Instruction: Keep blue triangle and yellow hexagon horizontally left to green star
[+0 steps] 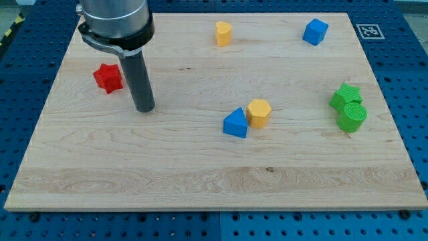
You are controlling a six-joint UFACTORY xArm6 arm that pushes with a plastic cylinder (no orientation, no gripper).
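The blue triangle (235, 124) and yellow hexagon (259, 112) are touching at centre frame, already left of the green star (346, 96); my tip (144, 108), a bare rod with nothing to open or close, is parked left of them; only gentle nudges are advised.

Triangle (235, 124) touching hexagon (259, 112), left of star (346, 96)

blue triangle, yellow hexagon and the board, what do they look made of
The blue triangle and yellow hexagon look like moulded plastic or painted wood: solid, even colour with a soft, mostly matte sheen; which one is unclear. The board looks like light unpainted wood, showing long grain lines and small dark knots.
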